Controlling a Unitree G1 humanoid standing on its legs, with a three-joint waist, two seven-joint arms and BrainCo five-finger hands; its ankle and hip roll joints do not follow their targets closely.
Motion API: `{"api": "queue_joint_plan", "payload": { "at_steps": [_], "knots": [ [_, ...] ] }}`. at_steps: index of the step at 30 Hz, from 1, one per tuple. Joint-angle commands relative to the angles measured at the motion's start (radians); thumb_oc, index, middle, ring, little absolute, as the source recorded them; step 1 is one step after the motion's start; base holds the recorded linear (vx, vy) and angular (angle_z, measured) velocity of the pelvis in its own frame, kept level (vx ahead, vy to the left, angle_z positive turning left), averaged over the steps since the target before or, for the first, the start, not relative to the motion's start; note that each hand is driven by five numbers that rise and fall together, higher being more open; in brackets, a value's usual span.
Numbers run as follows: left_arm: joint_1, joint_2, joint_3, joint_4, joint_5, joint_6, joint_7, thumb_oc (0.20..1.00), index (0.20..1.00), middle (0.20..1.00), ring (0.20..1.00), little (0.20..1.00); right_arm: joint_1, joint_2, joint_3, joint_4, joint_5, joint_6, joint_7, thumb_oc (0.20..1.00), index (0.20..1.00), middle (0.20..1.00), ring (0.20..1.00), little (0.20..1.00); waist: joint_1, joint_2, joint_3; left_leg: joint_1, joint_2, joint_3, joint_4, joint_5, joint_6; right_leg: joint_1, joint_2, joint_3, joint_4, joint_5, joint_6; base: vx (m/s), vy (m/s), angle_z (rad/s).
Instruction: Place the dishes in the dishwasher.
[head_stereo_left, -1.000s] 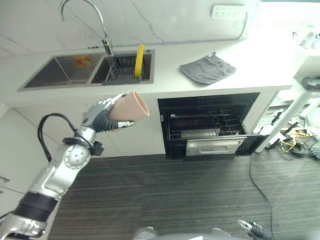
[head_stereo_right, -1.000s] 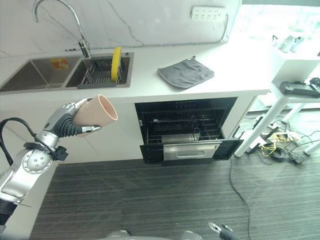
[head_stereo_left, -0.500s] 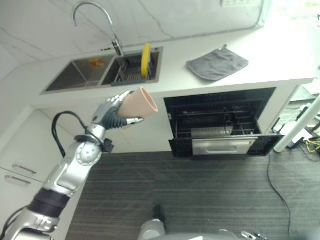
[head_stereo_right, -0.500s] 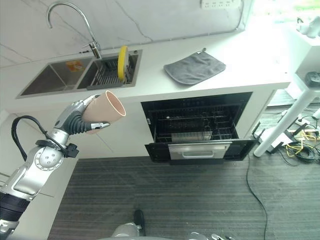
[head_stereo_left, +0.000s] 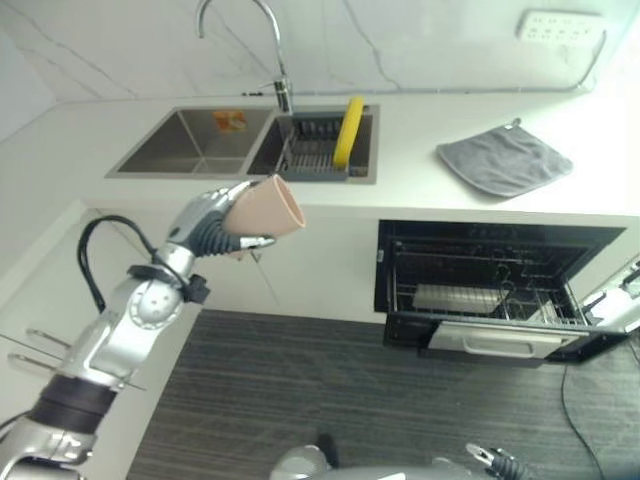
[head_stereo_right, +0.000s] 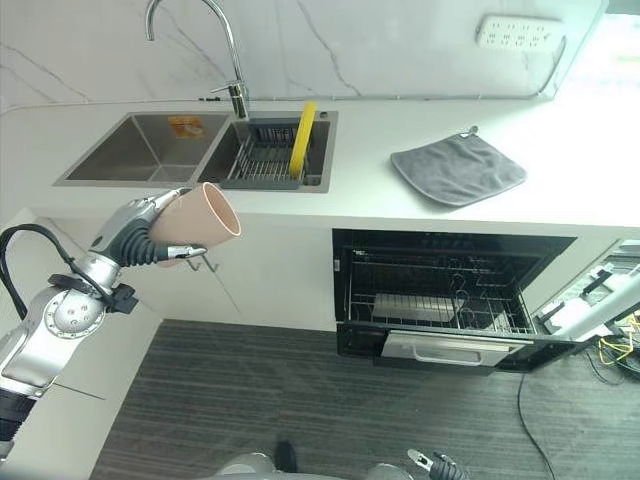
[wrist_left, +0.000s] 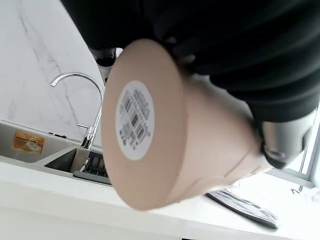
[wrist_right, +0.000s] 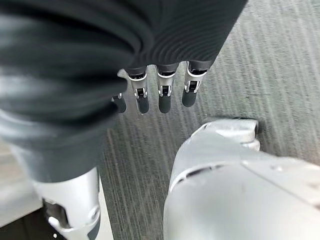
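sink (head_stereo_left: 195, 145) left, dishwasher (head_stereo_left: 490, 290) right below counter (head_stereo_left: 420, 190)

Left arm (head_stereo_left: 110, 350): silver-grey segmented shell, round elbow joint, dark band near the shoulder end. Left hand (head_stereo_left: 205, 228) has a dark ribbed cover (right hand (wrist_right: 160, 95) too), silver fingers (wrist_right: 163, 98), dark tips.

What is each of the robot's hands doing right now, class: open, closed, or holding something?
Left hand: closed round a smooth beige tapered cup, held on its side.
Right hand: open, fingers relaxed, holding nothing.
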Motion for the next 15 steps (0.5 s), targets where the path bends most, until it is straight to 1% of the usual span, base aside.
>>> {"api": "queue_joint_plan", "payload": {
  "at_steps": [1, 2, 3, 4, 6, 7, 8, 10, 11, 12, 13, 14, 15],
  "knots": [
    [-0.069, 0.031, 0.035, -0.070, -0.018, -0.017, 0.063, 0.200, 0.200, 0.200, 0.200, 0.200, -0.002, -0.010, 0.014, -0.012, 0.075, -0.007, -0.026, 1.000, 1.000, 1.000, 1.000, 1.000, -0.015, 0.008, 0.009, -0.042, -0.027, -0.153, 0.132, -0.131, -0.009, 0.028, 0.002, 0.001, -0.093, 0.146, 0.028, 0.20, -0.210, 0.01],
    [-0.080, 0.040, 0.029, -0.066, -0.026, -0.017, 0.062, 0.200, 0.200, 0.200, 0.200, 0.200, 0.001, 0.000, 0.010, -0.016, 0.075, -0.004, -0.033, 1.000, 1.000, 1.000, 1.000, 1.000, -0.027, 0.006, 0.015, -0.028, -0.017, -0.141, 0.137, -0.150, -0.009, 0.010, -0.021, 0.019, -0.107, 0.177, 0.044, 0.20, -0.202, -0.02],
    [-0.082, 0.042, 0.027, -0.064, -0.027, -0.019, 0.062, 0.200, 0.200, 0.200, 0.200, 0.200, 0.004, 0.004, 0.009, -0.017, 0.073, -0.003, -0.035, 1.000, 1.000, 1.000, 1.000, 1.000, -0.030, 0.005, 0.016, -0.024, -0.013, -0.139, 0.138, -0.155, -0.009, 0.008, -0.027, 0.024, -0.108, 0.182, 0.049, 0.27, -0.249, -0.02],
    [-0.088, 0.041, 0.023, -0.056, -0.026, -0.023, 0.055, 0.200, 0.200, 0.200, 0.200, 0.200, 0.012, 0.016, 0.006, -0.019, 0.065, 0.003, -0.041, 1.000, 1.000, 1.000, 1.000, 1.000, -0.036, 0.006, 0.015, -0.016, -0.002, -0.133, 0.144, -0.164, -0.008, 0.009, -0.040, 0.030, -0.106, 0.185, 0.057, 0.27, -0.229, -0.05],
    [-0.096, 0.035, 0.020, -0.052, -0.017, -0.021, 0.045, 0.200, 0.200, 0.200, 0.200, 0.200, 0.018, 0.021, 0.000, -0.016, 0.052, 0.011, -0.040, 1.000, 1.000, 1.000, 1.000, 1.000, -0.035, 0.008, 0.009, -0.014, 0.011, -0.130, 0.152, -0.166, -0.009, 0.026, -0.044, 0.024, -0.104, 0.164, 0.057, 0.29, -0.256, 0.12],
    [-0.114, 0.030, 0.006, -0.057, -0.009, 0.001, 0.035, 0.200, 0.200, 0.200, 0.200, 0.200, 0.018, 0.024, 0.003, 0.000, 0.031, 0.017, -0.034, 1.000, 1.000, 1.000, 1.000, 1.000, -0.034, 0.009, -0.001, -0.022, 0.031, -0.135, 0.174, -0.169, -0.015, 0.044, -0.033, 0.013, -0.106, 0.126, 0.053, 0.43, -0.424, 0.27],
    [-0.109, 0.027, 0.000, -0.068, -0.008, 0.030, 0.036, 0.200, 0.200, 0.200, 0.200, 0.200, 0.011, 0.021, 0.016, 0.010, 0.021, 0.024, -0.038, 1.000, 1.000, 1.000, 1.000, 1.000, -0.029, 0.000, -0.006, -0.027, 0.060, -0.132, 0.221, -0.186, -0.032, 0.054, -0.024, -0.019, -0.122, 0.117, 0.044, 0.44, -0.436, 0.28],
    [-0.096, 0.022, 0.002, -0.081, -0.007, 0.041, 0.048, 0.200, 0.200, 0.200, 0.200, 0.200, 0.000, 0.012, 0.025, 0.010, 0.010, 0.031, -0.041, 1.000, 1.000, 1.000, 1.000, 1.000, -0.031, -0.003, -0.009, -0.024, 0.080, -0.127, 0.241, -0.196, -0.044, 0.056, -0.013, -0.033, -0.131, 0.114, 0.034, 0.28, -0.237, 0.31],
    [-0.076, 0.010, 0.012, -0.106, -0.006, 0.051, 0.056, 0.200, 0.200, 0.200, 0.200, 0.200, -0.011, -0.013, 0.037, 0.002, -0.023, 0.046, -0.037, 1.000, 1.000, 1.000, 1.000, 1.000, -0.035, -0.008, -0.008, -0.036, 0.108, -0.099, 0.288, -0.201, -0.063, 0.070, 0.000, -0.053, -0.148, 0.109, 0.012, 0.21, -0.142, 0.18],
    [-0.072, 0.008, 0.015, -0.109, -0.006, 0.052, 0.056, 0.200, 0.200, 0.200, 0.200, 0.200, -0.012, -0.016, 0.038, 0.002, -0.027, 0.049, -0.035, 1.000, 1.000, 1.000, 1.000, 1.000, -0.036, -0.008, -0.007, -0.040, 0.112, -0.097, 0.296, -0.202, -0.066, 0.073, 0.003, -0.055, -0.152, 0.110, 0.009, 0.20, -0.104, 0.11],
    [-0.072, 0.003, 0.011, -0.117, -0.012, 0.051, 0.063, 0.200, 0.200, 0.200, 0.200, 0.200, -0.013, -0.033, 0.043, 0.000, -0.022, 0.049, -0.034, 1.000, 1.000, 1.000, 1.000, 1.000, -0.035, -0.004, -0.002, -0.063, 0.133, -0.093, 0.304, -0.169, -0.084, 0.088, 0.014, -0.060, -0.173, 0.113, -0.001, 0.12, 0.004, 0.06],
    [-0.074, -0.004, 0.007, -0.117, -0.011, 0.041, 0.075, 0.200, 0.200, 0.200, 0.200, 0.200, -0.012, -0.047, 0.043, -0.002, -0.016, 0.046, -0.027, 1.000, 1.000, 1.000, 1.000, 1.000, -0.033, 0.008, 0.005, -0.081, 0.149, -0.100, 0.250, -0.107, -0.107, 0.109, 0.025, -0.072, -0.211, 0.121, -0.001, 0.12, 0.034, 0.08],
    [-0.074, -0.007, 0.006, -0.116, -0.010, 0.035, 0.081, 0.200, 0.200, 0.200, 0.200, 0.200, -0.011, -0.051, 0.042, -0.003, -0.016, 0.044, -0.025, 1.000, 1.000, 1.000, 1.000, 1.000, -0.031, 0.013, 0.009, -0.090, 0.154, -0.104, 0.217, -0.075, -0.119, 0.117, 0.028, -0.075, -0.227, 0.126, 0.001, 0.07, 0.141, 0.00]
  ]
}}
